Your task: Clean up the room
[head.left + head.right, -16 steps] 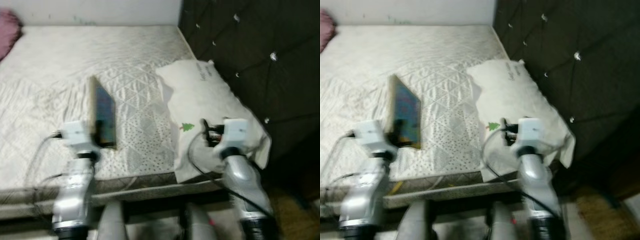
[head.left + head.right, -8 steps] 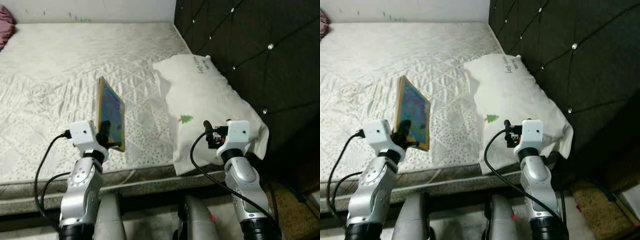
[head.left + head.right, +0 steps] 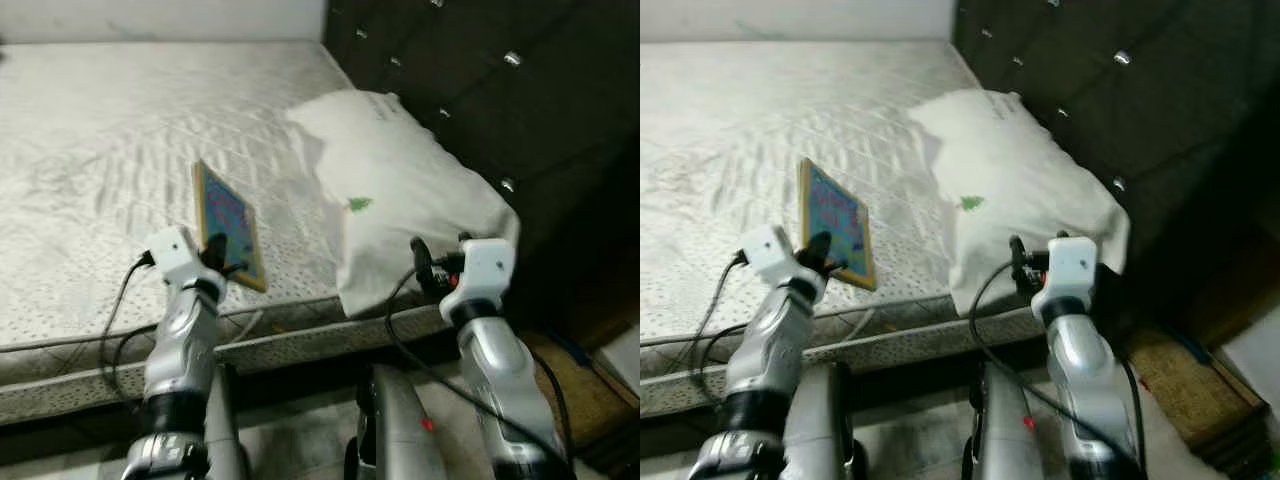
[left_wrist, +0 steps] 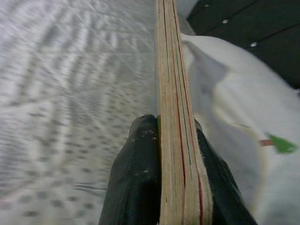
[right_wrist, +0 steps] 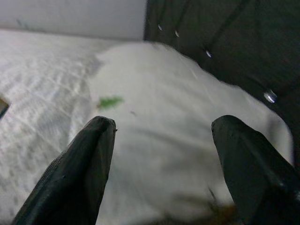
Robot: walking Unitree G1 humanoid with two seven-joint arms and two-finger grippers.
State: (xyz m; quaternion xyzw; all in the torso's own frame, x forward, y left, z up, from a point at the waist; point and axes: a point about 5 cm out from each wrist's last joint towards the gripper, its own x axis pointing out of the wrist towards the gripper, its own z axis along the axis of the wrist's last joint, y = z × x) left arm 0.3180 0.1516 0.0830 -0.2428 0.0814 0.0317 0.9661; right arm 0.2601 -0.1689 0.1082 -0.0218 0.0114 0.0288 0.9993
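The left gripper (image 4: 161, 140) is clamped on the lower edge of a children's board (image 3: 229, 223) book, one black finger (image 4: 136, 173) pressed flat to each face, so the book stands nearly upright above the gripper and over the near edge of the bed (image 3: 90, 150). Doing this step well looks like a matter of keeping that pinch square: the hold is low on a tall, flat thing, so a quick swing of the arm could lever it loose, and a slow carry with the book kept edge-up seems the safer course (where it is meant to go cannot be told from here). The book shows the pale edges of its thick card pages with thin coloured lines between them, and on the face turned toward the right arm a bright picture in blue, pink and green inside a tan border; the detail is too blurred to read. The right gripper (image 5: 161, 140) has its fingers spread wide and holds nothing; just beyond its tips lies a white pillow (image 3: 400, 170) with a small green tree printed on it, resting against the dark tufted headboard (image 3: 470, 70). Its free arm should stay clear of the book's path.
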